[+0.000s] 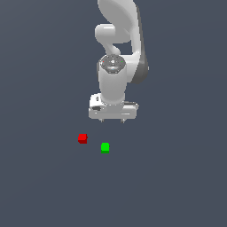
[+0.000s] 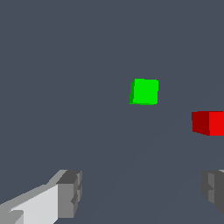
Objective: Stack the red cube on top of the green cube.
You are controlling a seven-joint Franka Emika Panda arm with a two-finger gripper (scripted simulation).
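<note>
Two cubes, and neither one is in the grip yet. Red cube (image 1: 82, 138) sits on the floor, off to the exterior view's left of the gripper (image 1: 112, 120) and nearer that camera than the fingertips; in the wrist view it (image 2: 209, 123) is out at the frame's edge, partly cut off, so the tool is plainly not centred over it. Green cube (image 1: 105, 147) lies just beside the red, apart from it with a clear strip of floor between them, and closer to being under the tool; in the wrist view it (image 2: 144, 92) shows whole, ahead of the gap between the fingers.

Now the gripper: spread wide, holding nothing, one finger (image 2: 70, 192) at one side of the wrist picture, the other only a sliver at the opposite edge, bare floor (image 2: 87, 65) between them. It hangs above the floor, fingertips pointing straight down, clear of both cubes. That reads as a ready pose: open so it can drop around the tiny red block, high so it can slide across without knocking the green one.

My call is that we're at the very start, with the approach to red in hand. The next move looks like a sideways shift toward red, then a descent. The risk is that the cubes sit near each other, so a wide-open finger coming down could nudge green.
</note>
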